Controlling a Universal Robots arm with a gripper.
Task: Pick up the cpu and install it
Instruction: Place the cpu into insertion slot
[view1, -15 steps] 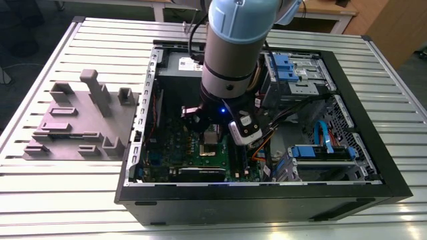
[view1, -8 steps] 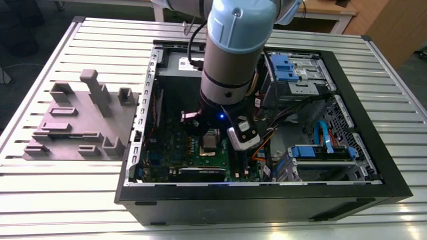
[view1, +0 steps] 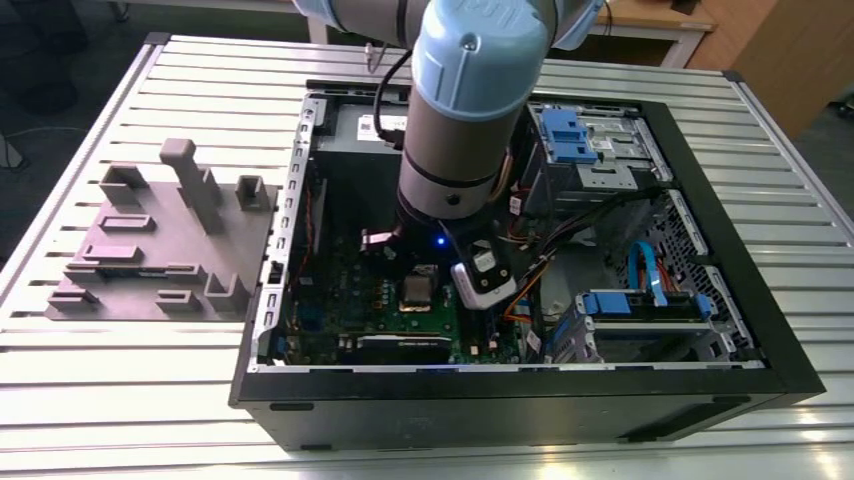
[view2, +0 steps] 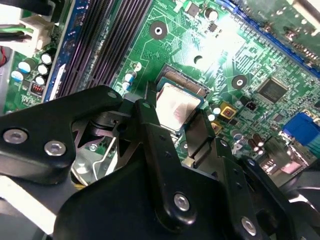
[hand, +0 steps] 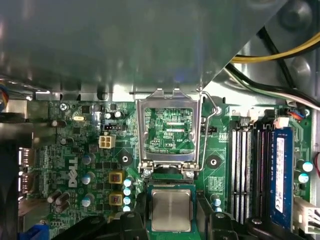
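Note:
The cpu is a small square chip with a silver top and a green rim. It sits between the black fingers of my gripper, which is shut on its two sides. The chip hangs just over the motherboard's socket, and a strip of gold contacts shows beyond its far edge. The socket's metal load plate stands swung open beside it. In the exterior view my gripper reaches down into the open computer case, with the cpu below it.
Long black RAM slots and a blue stick with a white label run close beside the socket. Cables and blue drive cages crowd the case. A grey holder block stands on the table at the exterior view's left.

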